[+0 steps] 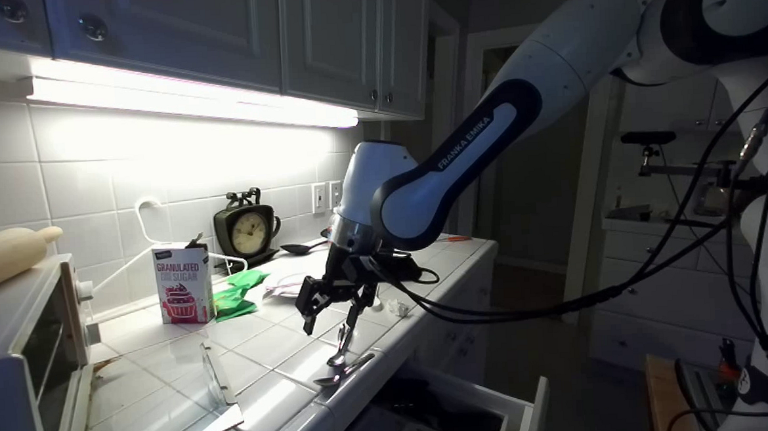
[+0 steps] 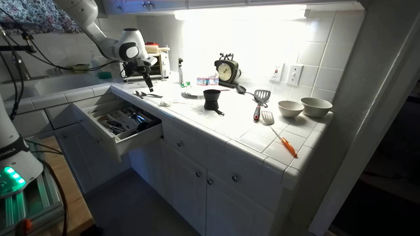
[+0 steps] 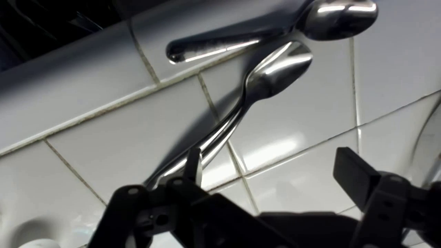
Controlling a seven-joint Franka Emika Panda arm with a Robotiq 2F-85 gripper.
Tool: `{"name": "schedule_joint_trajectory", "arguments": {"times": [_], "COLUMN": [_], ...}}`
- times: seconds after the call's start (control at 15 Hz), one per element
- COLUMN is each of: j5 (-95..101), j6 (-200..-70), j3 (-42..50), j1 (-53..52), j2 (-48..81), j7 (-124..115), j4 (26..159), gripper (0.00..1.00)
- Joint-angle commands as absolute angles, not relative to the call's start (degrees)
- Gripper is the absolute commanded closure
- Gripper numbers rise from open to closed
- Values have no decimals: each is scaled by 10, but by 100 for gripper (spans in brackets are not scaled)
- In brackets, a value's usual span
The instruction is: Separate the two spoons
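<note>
Currently: gripper (image 3: 270,165), fingers (image 3: 356,179) spread well apart, low over white tiled counter (image 3: 310,110). Metallic spoon (image 3: 265,35) along counter's front edge; second spoon (image 3: 251,93) just beside, bowls near, handles diverging. Second handle looks doubled, whether nested piece or reflection, cannot tell from here; passes behind one finger, contact unclear. Pulled-out drawer (image 2: 141,140) below.

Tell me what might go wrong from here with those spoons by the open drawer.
First, the outer spoon lies along the counter edge, by the open drawer, so a nudge might drop it in. Second, the inner spoon lies close to it, so moving one may shift the other. Third, in the wrist view one finger of the open claw overlaps the inner spoon's handle, which looks doubled; if two spoons are nested there, a grasp may lift both.
</note>
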State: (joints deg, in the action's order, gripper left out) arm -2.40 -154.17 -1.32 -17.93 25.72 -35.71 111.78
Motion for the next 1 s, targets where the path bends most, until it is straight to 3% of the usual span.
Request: {"name": "schedule_joint_trajectory", "arguments": {"times": [0.0,0.07,0.73,0.93], "j5": [-11,-9,-4,-3], "j6": [-1517,-1517,-1514,-1514], "j3": [-2,-2,12,13], "j1": [-197,-198,-201,-201], "j2": [266,267,280,281], "j7": [-378,-378,-379,-378], "j4": [1106,1106,1102,1102], "gripper": [26,29,99,100]}}
